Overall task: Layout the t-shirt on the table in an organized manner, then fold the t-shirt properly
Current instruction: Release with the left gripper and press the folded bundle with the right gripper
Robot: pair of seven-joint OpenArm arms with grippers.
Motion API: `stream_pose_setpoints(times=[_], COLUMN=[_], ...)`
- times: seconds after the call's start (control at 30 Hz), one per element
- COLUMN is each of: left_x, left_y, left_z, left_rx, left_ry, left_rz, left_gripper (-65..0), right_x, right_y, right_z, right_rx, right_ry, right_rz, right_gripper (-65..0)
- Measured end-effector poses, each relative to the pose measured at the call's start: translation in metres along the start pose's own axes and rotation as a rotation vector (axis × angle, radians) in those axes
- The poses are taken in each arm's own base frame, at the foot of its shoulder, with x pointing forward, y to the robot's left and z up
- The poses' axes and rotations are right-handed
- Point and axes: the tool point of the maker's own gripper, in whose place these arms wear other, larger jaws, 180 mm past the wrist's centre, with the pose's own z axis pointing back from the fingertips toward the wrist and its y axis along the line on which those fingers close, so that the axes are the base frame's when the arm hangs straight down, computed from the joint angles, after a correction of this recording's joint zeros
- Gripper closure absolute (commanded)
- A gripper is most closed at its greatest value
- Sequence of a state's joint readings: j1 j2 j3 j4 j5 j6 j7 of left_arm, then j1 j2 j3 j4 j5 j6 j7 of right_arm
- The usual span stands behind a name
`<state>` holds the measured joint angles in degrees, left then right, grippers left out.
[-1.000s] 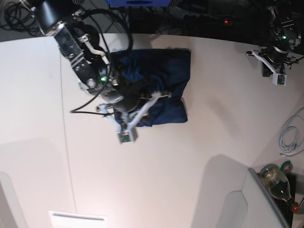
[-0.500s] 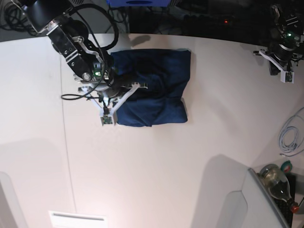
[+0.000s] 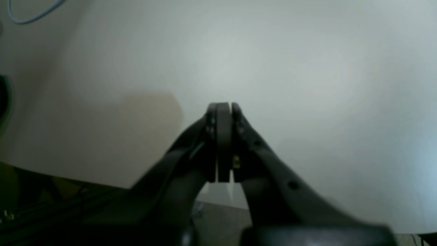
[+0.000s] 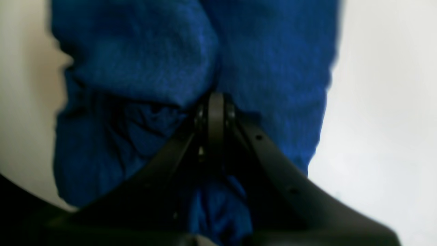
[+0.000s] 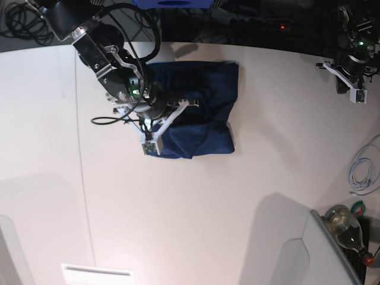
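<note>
1. The shirt [image 5: 199, 110] lies folded into a rough rectangle on the far middle of the table [image 5: 196, 225], near its curved far edge.
2. The right gripper [image 4: 215, 97] has its jaws pressed together, the tips against or just over a crease in the shirt; the wrist view is blurred, so whether any cloth is pinched cannot be told.
3. In the base view the right arm [image 5: 113, 56] reaches from the far left corner over the shirt's left part.
4. The left gripper [image 3: 223, 107] is closed on nothing, over bare table.
5. The left arm [image 5: 351, 65] sits at the far right edge, well apart from the shirt.
6. A pale cable [image 5: 361, 169] lies at the right edge, a bottle [image 5: 347, 228] near the right corner.
</note>
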<state>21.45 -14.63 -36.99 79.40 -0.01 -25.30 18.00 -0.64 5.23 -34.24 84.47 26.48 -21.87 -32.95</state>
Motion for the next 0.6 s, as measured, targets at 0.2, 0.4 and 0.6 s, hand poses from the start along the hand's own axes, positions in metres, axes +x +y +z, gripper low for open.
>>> stream_pose_setpoints(times=[0.2,0.4,0.6], left_x=[0.0,0.0,0.0], left_y=[0.0,-0.001,-0.001], left_z=[0.0,0.0,0.0], left_rx=[-0.001,-0.001,-0.003], left_ry=[0.0,-0.001,-0.001], left_rz=[-0.001,0.0,0.001], left_gripper=[0.0,0.0,0.0], right_x=[0.033,0.039,0.071], right_y=[0.033,0.068,0.095], right_z=[-0.007,-0.03,-0.012], right_rx=[0.058,0.151,0.283], right_ry=[-0.048,-0.02,-0.126], right_rz=[-0.006,0.046,0.148], right_gripper=[0.0,0.0,0.0])
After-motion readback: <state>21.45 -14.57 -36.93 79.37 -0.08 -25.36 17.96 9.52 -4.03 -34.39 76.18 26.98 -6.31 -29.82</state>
